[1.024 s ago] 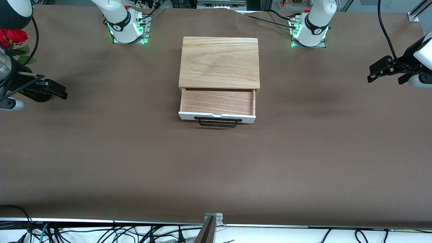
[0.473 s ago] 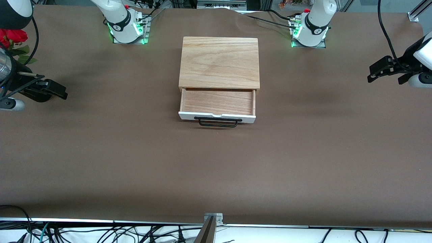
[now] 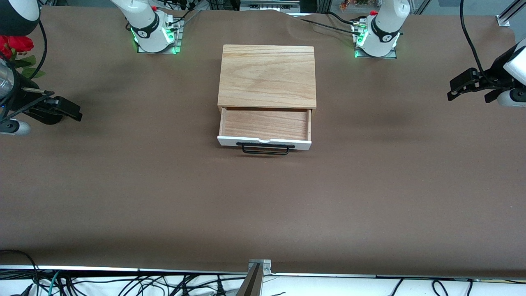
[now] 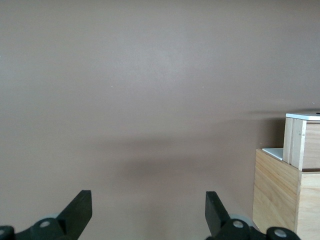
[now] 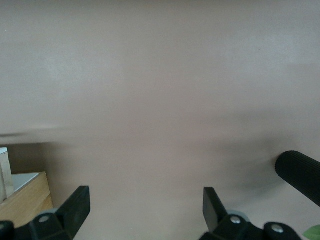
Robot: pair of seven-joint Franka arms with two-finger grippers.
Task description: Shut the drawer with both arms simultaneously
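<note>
The drawer point(image 3: 264, 125) stands pulled out of its wooden box point(image 3: 267, 76) in the middle of the table, its white front panel and black wire handle point(image 3: 265, 149) facing the front camera. The tray is empty. My left gripper point(image 3: 462, 87) is open and empty, held above the table at the left arm's end. My right gripper point(image 3: 68, 109) is open and empty, held above the table at the right arm's end. The left wrist view shows its open gripper point(image 4: 148, 210) and the box with the drawer point(image 4: 295, 175) at the edge. The right wrist view shows its open gripper point(image 5: 146, 207) and a corner of the box point(image 5: 22, 200).
The brown table cover point(image 3: 263, 205) spreads wide around the box. Red artificial flowers point(image 3: 14, 45) stand at the right arm's end of the table. The two arm bases point(image 3: 154, 31) point(image 3: 378, 35) stand beside the box, farther from the front camera than the drawer's front.
</note>
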